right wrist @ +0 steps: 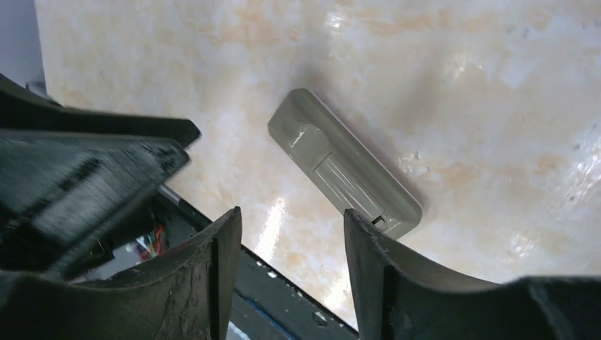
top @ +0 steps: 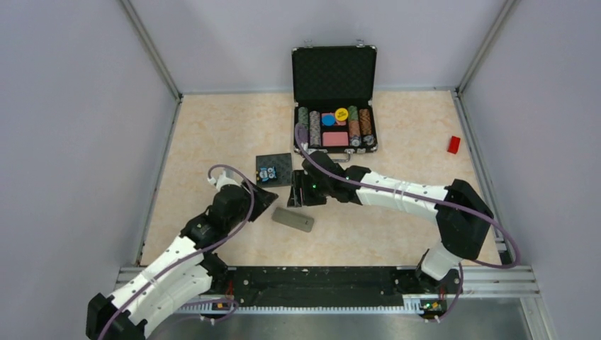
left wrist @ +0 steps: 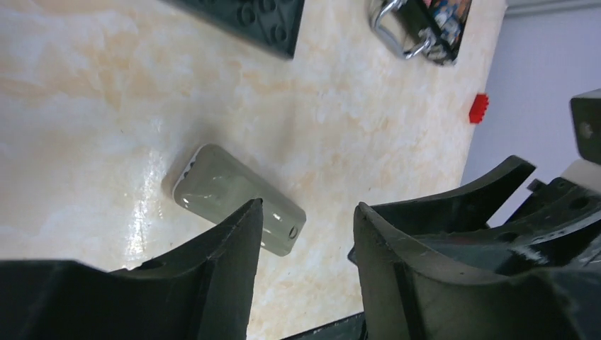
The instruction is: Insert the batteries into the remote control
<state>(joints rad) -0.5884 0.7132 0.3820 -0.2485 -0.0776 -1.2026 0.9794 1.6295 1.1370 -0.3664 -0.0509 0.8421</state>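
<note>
The remote control [top: 293, 219] lies flat on the table with its grey back up. It shows in the left wrist view [left wrist: 227, 188] and in the right wrist view [right wrist: 347, 166], where its battery cover is on. My left gripper [top: 266, 198] [left wrist: 308, 205] is open and empty, just left of the remote. My right gripper [top: 298, 195] [right wrist: 290, 211] is open and empty, just above and behind it. Small dark and blue pieces [top: 267, 172] on the black square pad may be the batteries; they are too small to tell.
The black square pad [top: 278, 164] lies behind the grippers. An open black case [top: 334, 65] of poker chips stands at the back. A red brick [top: 453, 144] [left wrist: 479, 108] lies at the right wall. A black rail [top: 319, 283] runs along the near edge.
</note>
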